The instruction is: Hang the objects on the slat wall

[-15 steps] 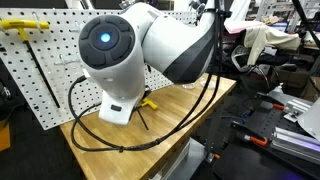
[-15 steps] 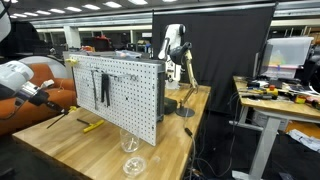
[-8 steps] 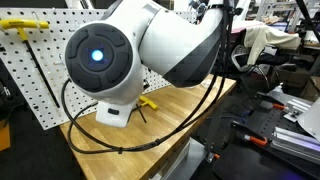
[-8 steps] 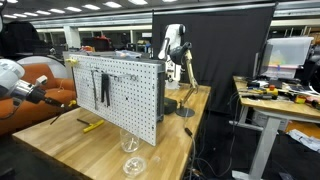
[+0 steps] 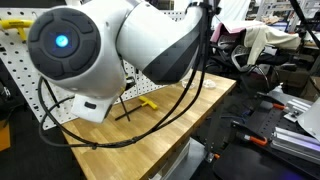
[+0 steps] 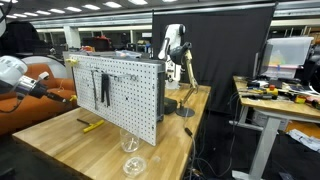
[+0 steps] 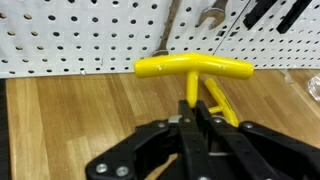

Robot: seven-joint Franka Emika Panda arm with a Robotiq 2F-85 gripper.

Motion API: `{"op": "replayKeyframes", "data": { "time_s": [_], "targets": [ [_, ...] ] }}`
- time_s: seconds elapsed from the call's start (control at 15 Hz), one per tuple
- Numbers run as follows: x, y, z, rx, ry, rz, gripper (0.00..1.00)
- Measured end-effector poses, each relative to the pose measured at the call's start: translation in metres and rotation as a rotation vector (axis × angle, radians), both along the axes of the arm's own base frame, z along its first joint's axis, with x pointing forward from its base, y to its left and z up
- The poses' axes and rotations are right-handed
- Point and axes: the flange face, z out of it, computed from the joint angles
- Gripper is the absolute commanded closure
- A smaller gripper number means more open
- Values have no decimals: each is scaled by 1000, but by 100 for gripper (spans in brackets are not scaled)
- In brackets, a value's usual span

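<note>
Indoors, a wooden table (image 6: 62, 143) bears the white pegboard (image 6: 137, 97)

T-handle tool (image 7: 193, 68) above table (image 7: 70, 110), pegboard (image 7: 80, 35) behind it, second tool (image 7: 221, 104) lying on table

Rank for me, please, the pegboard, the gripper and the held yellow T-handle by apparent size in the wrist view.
1. pegboard, spanning the frame's width.
2. gripper, though its nearness to the camera inflates it.
3. yellow T-handle, clearly smallest.
</note>
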Motion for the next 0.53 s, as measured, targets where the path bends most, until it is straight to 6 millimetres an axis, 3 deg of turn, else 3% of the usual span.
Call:
{"op": "replayKeyframes", "data": {
  "time_s": [0.2, 0.53],
  "targets": [
    [12, 10, 2, -3, -22, 13, 98],
    [17, 20, 9, -159, -78, 47, 98]
  ]
}}
